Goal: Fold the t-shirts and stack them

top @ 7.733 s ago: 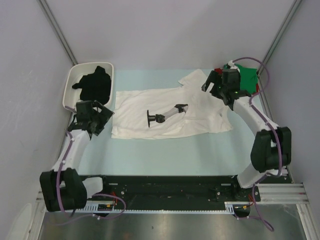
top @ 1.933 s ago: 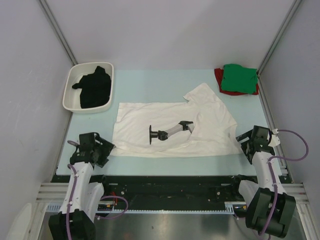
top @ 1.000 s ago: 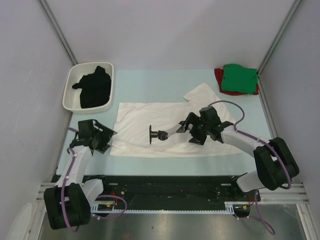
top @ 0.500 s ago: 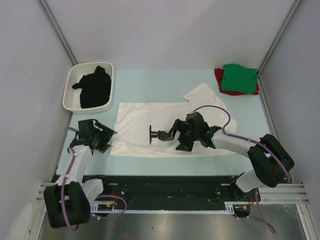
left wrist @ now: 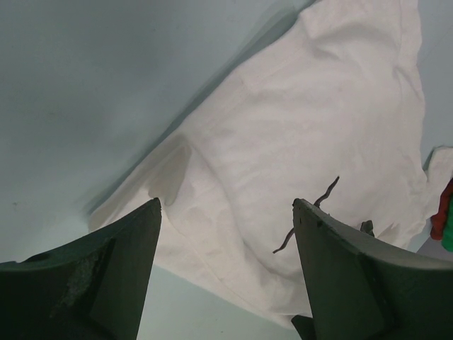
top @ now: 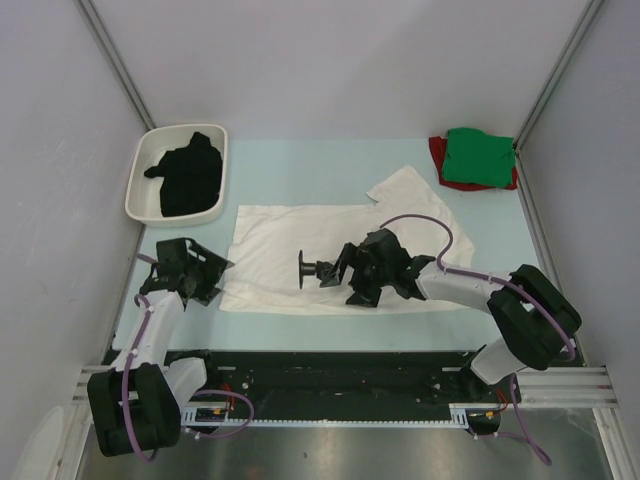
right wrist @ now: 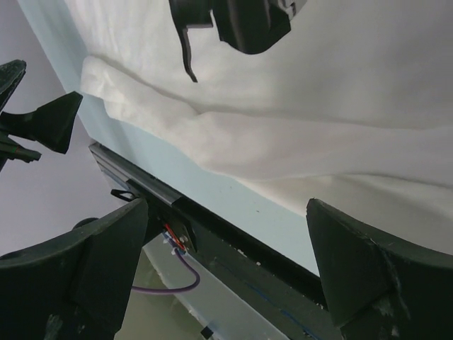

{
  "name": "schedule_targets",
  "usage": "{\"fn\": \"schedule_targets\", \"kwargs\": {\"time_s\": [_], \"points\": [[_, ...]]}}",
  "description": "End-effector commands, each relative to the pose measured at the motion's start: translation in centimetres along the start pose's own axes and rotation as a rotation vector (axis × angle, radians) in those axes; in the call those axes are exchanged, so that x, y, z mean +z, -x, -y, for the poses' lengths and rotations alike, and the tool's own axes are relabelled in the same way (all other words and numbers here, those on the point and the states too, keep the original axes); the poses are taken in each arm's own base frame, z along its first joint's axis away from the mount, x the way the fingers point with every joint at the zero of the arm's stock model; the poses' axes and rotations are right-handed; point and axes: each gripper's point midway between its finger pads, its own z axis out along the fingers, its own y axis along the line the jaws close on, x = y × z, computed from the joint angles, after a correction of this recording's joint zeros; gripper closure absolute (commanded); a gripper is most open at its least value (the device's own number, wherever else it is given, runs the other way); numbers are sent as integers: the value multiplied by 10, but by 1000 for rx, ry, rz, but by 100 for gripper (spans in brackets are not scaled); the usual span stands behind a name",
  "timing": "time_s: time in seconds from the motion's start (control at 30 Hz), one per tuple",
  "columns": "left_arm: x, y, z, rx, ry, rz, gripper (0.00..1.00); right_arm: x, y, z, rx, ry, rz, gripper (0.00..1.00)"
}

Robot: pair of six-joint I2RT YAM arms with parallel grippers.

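The large white t-shirt (top: 280,240) lies spread flat across the middle of the table. My right gripper (top: 362,272) is open and empty, low over the shirt's near middle. In the right wrist view (right wrist: 226,205) it hangs over the shirt's (right wrist: 318,106) front hem. My left gripper (top: 205,275) is open and empty at the shirt's near left corner. In the left wrist view (left wrist: 226,205) the jaws straddle that corner (left wrist: 297,142). The black t-shirt (top: 185,175) lies bunched in the white tray. The green t-shirt (top: 478,155) sits folded on the red one (top: 437,158) at the back right.
A black mount with a grey arm (top: 308,267) lies on the white shirt, right beside my right gripper; it also shows in the right wrist view (right wrist: 244,21). The white tray (top: 185,128) stands at the back left. The black front rail (right wrist: 212,234) runs just below the hem.
My right gripper has swept left over the white shirt, from its right part to the black mount at the middle. My left gripper has moved lower and toward the front, to the near left corner.
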Motion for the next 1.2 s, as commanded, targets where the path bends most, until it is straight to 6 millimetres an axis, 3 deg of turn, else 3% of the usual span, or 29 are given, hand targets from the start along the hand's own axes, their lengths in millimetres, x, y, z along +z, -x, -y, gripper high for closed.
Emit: {"fn": "schedule_targets", "kwargs": {"time_s": [0.0,0.53,0.67,0.7,1.0,1.17], "points": [[-3,3,9,14,-32,2,21,4,12,-7,-3,2,44,3],[2,3,6,15,-33,-8,21,-7,48,41,38,-176,165,24],[2,2,7,14,-34,-14,21,-7,51,44,42,-186,175,45],[2,2,7,14,-36,-14,21,-7,52,44,41,-185,174,56],[4,0,4,16,-30,-19,21,-3,51,46,56,-184,166,100],[4,1,2,15,-29,-18,21,0,54,47,64,-186,177,100]]}}
